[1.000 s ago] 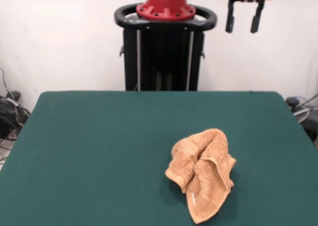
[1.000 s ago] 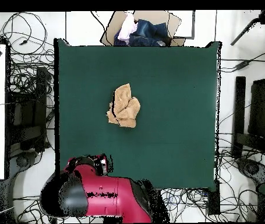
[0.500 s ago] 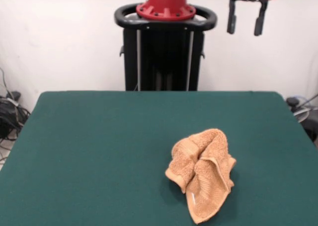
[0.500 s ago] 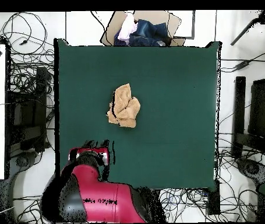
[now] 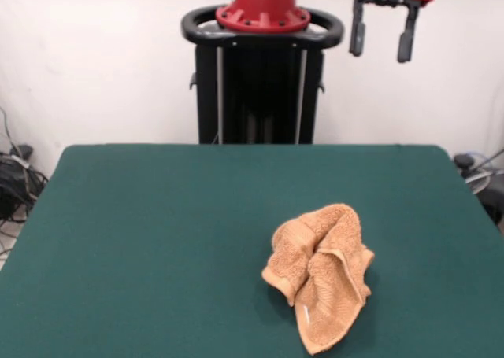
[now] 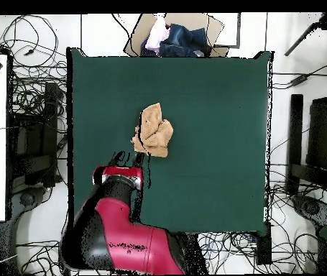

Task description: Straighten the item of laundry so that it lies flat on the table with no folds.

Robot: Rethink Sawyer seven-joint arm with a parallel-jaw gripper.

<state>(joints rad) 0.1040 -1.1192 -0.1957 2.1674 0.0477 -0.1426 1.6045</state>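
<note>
- Hand (image 5: 383,39): we find both fingers spread apart, holding nothing, raised high over the tabletop (image 5: 157,232).
- Towel (image 5: 319,273): we note it crumpled, right of tabletop centre in the front view, apart from the hand.

The front view looks from across the dark green felt-topped table (image 5: 157,240), low and fairly near, facing the black pedestal (image 5: 261,83) at top centre before a white wall. The table's near edge is cut off at the bottom of the frame. The overhead view looks straight down from high above, taking in the whole table (image 6: 209,129) mid-frame and the cable-strewn floor (image 6: 37,108) around it, with the red and black arm (image 6: 119,230) at lower left. Both views share the tabletop and the crumpled orange-tan terry towel (image 5: 319,275) (image 6: 152,130), lower right of centre in the front view, left of centre overhead.
</note>
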